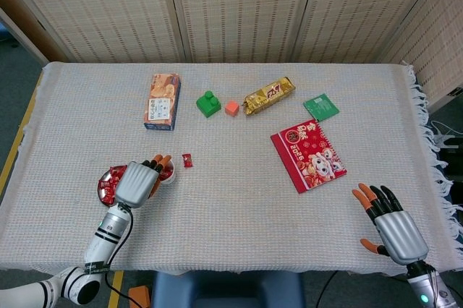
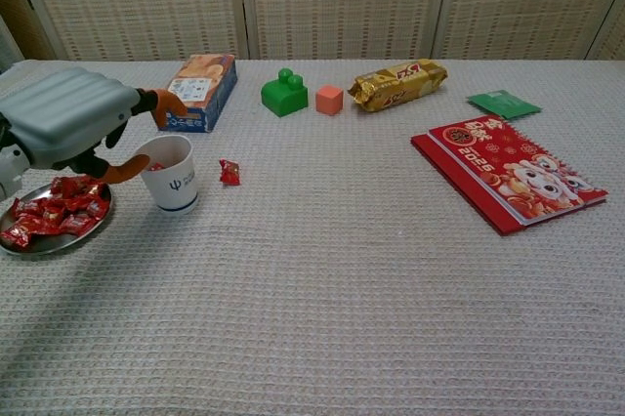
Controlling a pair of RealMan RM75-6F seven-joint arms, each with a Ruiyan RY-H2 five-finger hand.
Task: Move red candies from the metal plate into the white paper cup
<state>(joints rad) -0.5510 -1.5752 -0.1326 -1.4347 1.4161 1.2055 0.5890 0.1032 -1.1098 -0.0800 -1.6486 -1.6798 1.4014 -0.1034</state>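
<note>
The left hand [image 2: 63, 123] hovers over the near-left part of the bench [image 2: 342, 279], its fingers apart and empty above the rim of the white paper cup [image 2: 169, 174]; in the head view the same hand [image 1: 137, 181] covers most of the cup, leaving only a sliver of rim and a bit of red inside showing. The cup stands upright just beside the metal plate [image 2: 39, 243], which sits well in from the bench's left edge and carries a heap of red candies [image 2: 57, 206]. One stray red candy [image 2: 229, 173] lies on the cloth near the cup, on the side away from the plate. The right hand [image 1: 391, 225] rests well apart at the near-right corner of the bench, fingers spread and holding nothing; only the head view shows it. Along the far side lie an orange snack box [image 2: 196, 92], a green block [image 2: 284, 92], a small orange cube [image 2: 329, 100], a gold wrapped snack [image 2: 397, 84] and a green packet [image 2: 503, 104]. A red booklet [image 2: 508, 185] with a cartoon cover lies flat toward the right, nearer than the green packet.
</note>
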